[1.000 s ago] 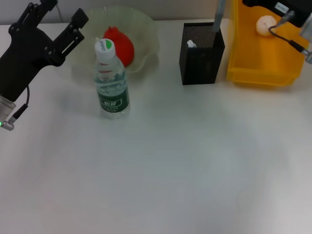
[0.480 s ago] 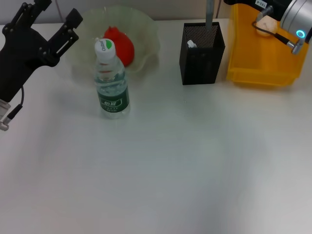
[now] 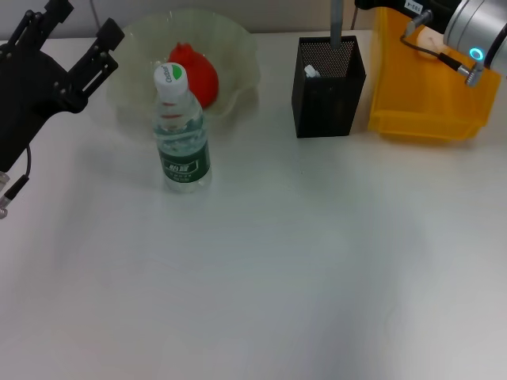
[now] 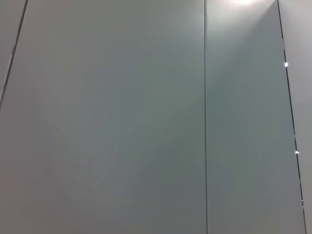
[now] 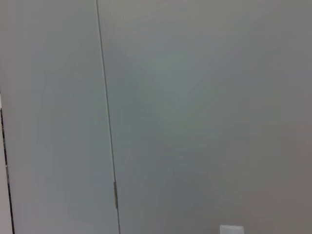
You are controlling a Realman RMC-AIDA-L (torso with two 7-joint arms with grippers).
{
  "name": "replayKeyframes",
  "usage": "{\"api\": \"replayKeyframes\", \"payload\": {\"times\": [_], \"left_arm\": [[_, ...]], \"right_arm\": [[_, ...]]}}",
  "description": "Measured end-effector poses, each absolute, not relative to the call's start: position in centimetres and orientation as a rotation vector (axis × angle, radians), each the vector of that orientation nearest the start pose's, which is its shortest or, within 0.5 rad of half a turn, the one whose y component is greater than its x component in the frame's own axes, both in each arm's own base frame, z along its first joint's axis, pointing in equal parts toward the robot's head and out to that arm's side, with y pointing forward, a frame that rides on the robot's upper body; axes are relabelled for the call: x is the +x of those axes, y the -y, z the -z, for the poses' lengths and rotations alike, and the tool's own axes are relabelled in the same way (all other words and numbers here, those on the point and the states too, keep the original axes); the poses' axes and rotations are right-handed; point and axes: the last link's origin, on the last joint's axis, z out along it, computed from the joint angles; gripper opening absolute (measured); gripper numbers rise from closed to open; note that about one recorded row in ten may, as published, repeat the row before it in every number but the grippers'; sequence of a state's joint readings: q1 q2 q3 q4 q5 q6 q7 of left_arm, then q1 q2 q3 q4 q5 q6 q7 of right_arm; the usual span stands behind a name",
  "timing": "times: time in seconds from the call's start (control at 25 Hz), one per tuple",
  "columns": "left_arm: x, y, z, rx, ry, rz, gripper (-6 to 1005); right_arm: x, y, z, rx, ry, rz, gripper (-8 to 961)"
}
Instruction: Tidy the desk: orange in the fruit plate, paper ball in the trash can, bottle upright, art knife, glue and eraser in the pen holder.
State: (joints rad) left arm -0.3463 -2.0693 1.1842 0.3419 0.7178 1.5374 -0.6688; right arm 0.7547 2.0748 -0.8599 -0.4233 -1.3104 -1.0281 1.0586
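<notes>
The bottle [image 3: 182, 134] stands upright in front of the fruit plate [image 3: 242, 55], and the orange [image 3: 196, 71] lies in that plate. A grey stick [image 3: 337, 20] rises upright out of the pen holder [image 3: 327, 91], with a small white tip [image 3: 310, 71] beside it inside. Part of the paper ball [image 3: 430, 39] shows in the trash can [image 3: 420, 103], behind my right arm's cable. My left gripper [image 3: 78, 25] hangs open and empty, left of the plate. Only the body of my right gripper [image 3: 392, 4] shows at the top edge, over the trash can. The eraser is hidden.
My silver right forearm [image 3: 475, 28] with a blue light crosses above the trash can's far corner. The white desk [image 3: 261, 269] stretches toward me. Both wrist views show only grey wall panels.
My left arm has drawn back to the left, away from the bottle. My right arm has shifted left along the top edge, and the grey stick went from tilted to upright in the pen holder.
</notes>
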Motion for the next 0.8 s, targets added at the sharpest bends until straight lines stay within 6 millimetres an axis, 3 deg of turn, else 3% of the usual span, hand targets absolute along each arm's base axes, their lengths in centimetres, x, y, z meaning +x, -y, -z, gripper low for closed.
{"api": "replayKeyframes", "payload": {"times": [0.28, 0.4, 0.52, 0.8], "left_arm": [[-27.1, -30.8, -1.9, -1.919, 0.287, 1.221, 802], [-27.0, -30.8, -1.9, -1.921, 0.287, 1.231, 802], [-26.6, -30.9, -1.9, -1.930, 0.279, 1.252, 802], [-24.9, -31.6, -2.1, -1.999, 0.280, 1.334, 802]], "right_arm": [[19.7, -43.7, -0.4, -2.177, -0.479, -0.925, 186], [20.1, -43.3, -0.4, -2.177, -0.487, -0.939, 392], [20.7, -42.4, -0.6, -2.179, -0.495, -0.966, 398], [22.7, -38.3, -3.2, -2.154, -0.513, -1.173, 435]]}}
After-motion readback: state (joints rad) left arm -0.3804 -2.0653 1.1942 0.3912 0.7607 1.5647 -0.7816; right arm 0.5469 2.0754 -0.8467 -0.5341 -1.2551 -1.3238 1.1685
